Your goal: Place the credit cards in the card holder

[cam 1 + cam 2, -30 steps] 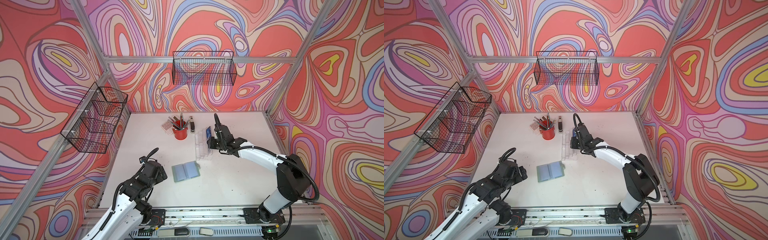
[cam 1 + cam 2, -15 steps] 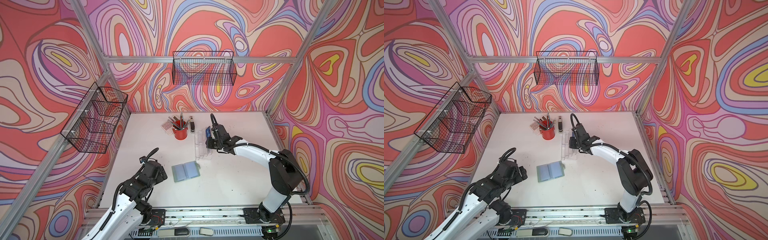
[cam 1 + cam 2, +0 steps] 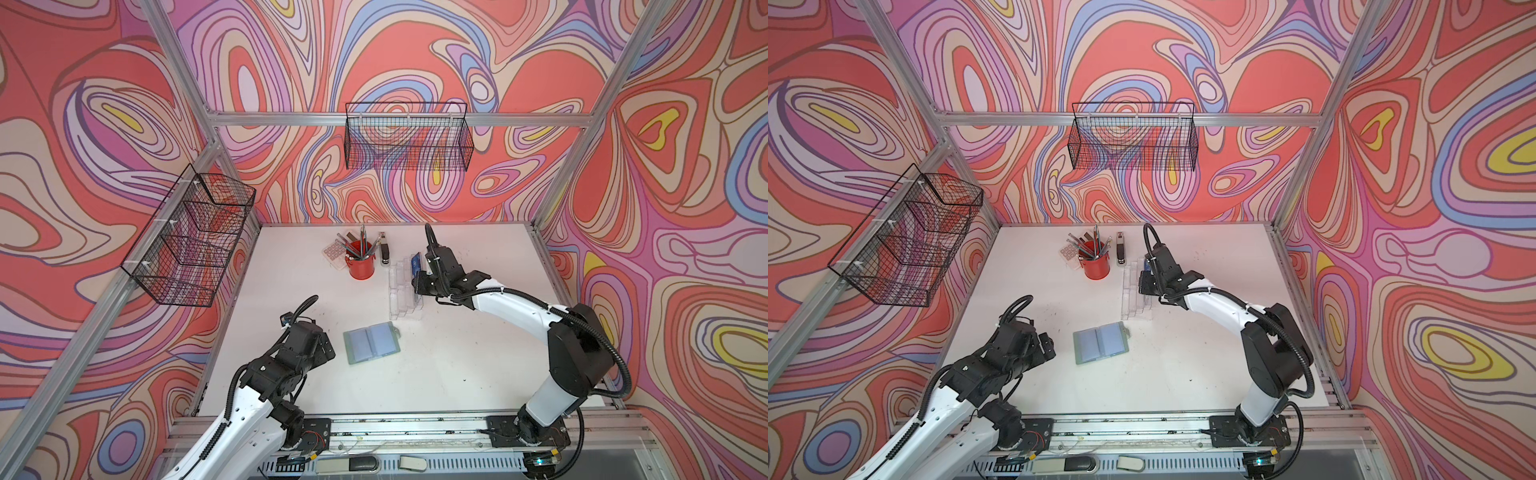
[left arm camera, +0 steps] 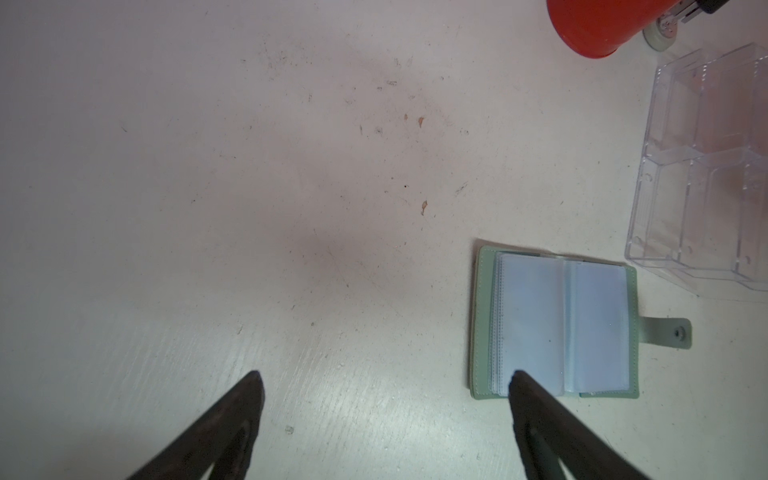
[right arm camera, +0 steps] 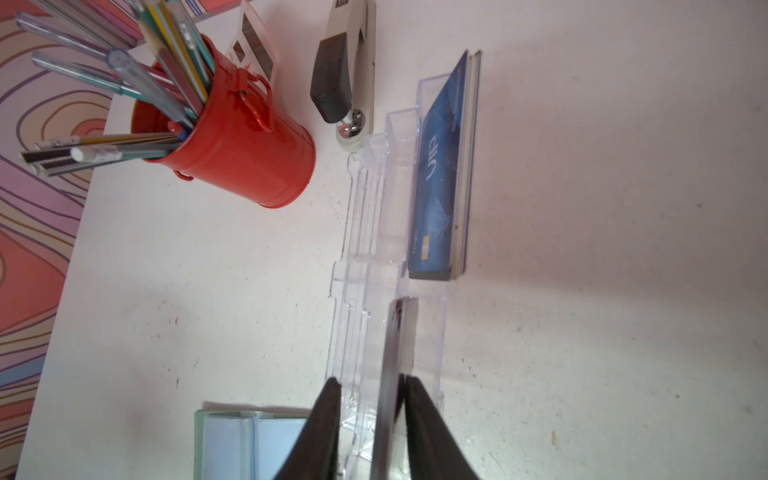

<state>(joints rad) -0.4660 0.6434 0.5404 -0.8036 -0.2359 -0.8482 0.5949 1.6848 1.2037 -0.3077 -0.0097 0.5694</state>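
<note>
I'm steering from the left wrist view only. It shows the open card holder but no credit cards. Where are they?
Observer: A stack fronted by a blue card stands in the clear stand, at the end farthest from the holder.
Operator: What is the right tool doing?
Observer: The right tool straddles a dark card standing edge-on in that stand. There is a gap on one side, so the card isn't pinched.
Operator: Is that arm over the holder?
Observer: No. In a top view the card holder lies apart from it, nearer the robot's base.

Mid-table card holder (image 3: 371, 342), stand (image 3: 401, 302) just behind — credit cards (image 3: 416, 262) in its back tier, cup (image 3: 360, 269) to its left
</note>
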